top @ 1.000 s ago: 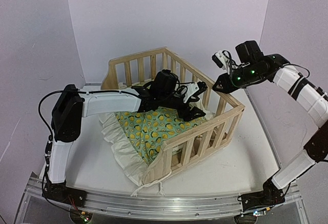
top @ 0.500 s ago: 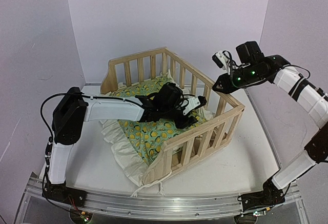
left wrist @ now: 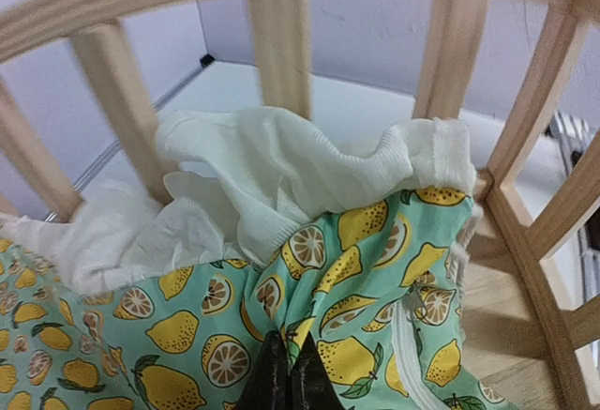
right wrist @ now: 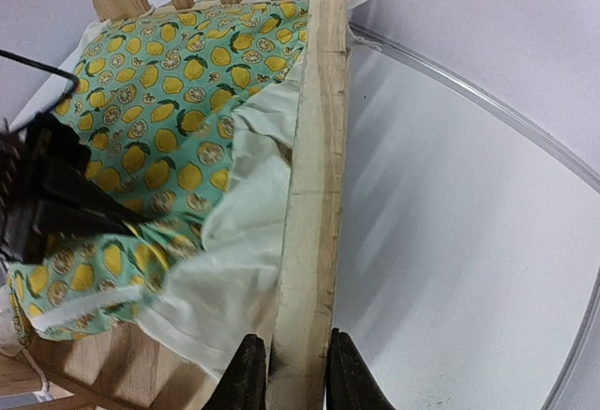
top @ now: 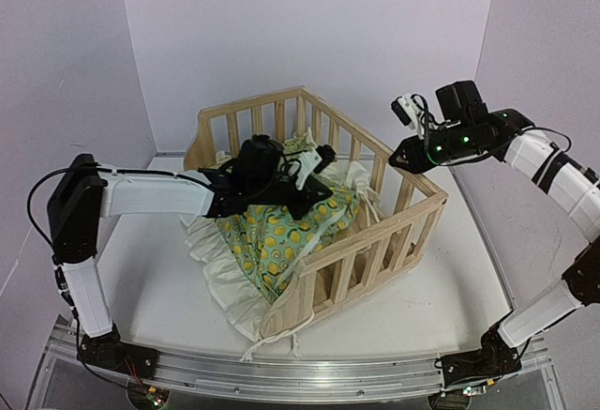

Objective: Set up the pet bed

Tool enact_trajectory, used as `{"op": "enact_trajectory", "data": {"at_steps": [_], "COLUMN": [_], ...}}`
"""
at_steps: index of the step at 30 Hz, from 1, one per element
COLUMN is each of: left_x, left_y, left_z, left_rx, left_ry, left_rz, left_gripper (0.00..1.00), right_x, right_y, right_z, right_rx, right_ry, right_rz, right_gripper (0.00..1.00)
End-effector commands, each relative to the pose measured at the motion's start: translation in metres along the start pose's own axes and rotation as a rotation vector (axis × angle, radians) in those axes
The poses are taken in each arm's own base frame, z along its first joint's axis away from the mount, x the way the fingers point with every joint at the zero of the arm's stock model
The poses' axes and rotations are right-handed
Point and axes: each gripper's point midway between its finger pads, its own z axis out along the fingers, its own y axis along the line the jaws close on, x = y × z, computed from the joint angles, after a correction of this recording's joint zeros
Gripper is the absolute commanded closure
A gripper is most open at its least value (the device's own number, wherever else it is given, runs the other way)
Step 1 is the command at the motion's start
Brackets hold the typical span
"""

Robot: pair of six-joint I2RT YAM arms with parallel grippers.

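Left wrist view: left gripper [left wrist: 286,387] jaws closed, pinching lemon-print cushion [left wrist: 356,269] inside pet bed [top: 375,233] on table [top: 459,288]. Right gripper [right wrist: 296,372] jaws slightly apart astride top rail [right wrist: 314,147]; I read that as clamped.

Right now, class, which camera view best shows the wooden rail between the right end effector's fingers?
The right wrist view: the side rail runs up the frame, the right end effector clamped across it. The top external view shows it small, far off. The left wrist view shows a blurred rail above slats; same one, unclear.
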Motion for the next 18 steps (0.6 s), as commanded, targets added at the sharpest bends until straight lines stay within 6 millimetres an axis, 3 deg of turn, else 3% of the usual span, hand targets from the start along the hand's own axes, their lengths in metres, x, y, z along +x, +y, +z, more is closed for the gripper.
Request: {"op": "enact_trajectory", "data": {"at_steps": [1,5,8,13,15,18], "left_x": [-0.044,-0.016,-0.018,-0.031,-0.032,-0.035], "left_y": [0.040,0.050,0.045,0.038,0.037,0.034], "left_z": [-0.056,-0.074,-0.082,-0.084,-0.085,-0.089], "left_rx": [-0.046,-0.065,-0.040,0.016,0.020,0.029], "left_ry": [-0.214,-0.229,-0.294,-0.332,-0.337,-0.345], "left_rz": [-0.164,-0.255,-0.263,-0.267,-0.260,-0.239], "left_gripper": [1.00,1.00,1.00,1.00,1.00,1.00], "right_x": [0.001,-0.010,-0.027,-0.059,-0.072,-0.088], "right_y": [0.044,0.036,0.027,0.017,0.027,0.064], "right_z": [-0.016,-0.024,-0.041,-0.088,-0.095,-0.080], "right_rx": [-0.169,-0.107,-0.019,0.126,0.113,0.002], "right_ry": [-0.038,-0.092,-0.150,-0.275,-0.306,-0.303], "right_rz": [-0.074,-0.020,-0.006,-0.022,-0.081,-0.158], "right_gripper": [1.00,0.91,0.74,0.48,0.40,0.38]}}
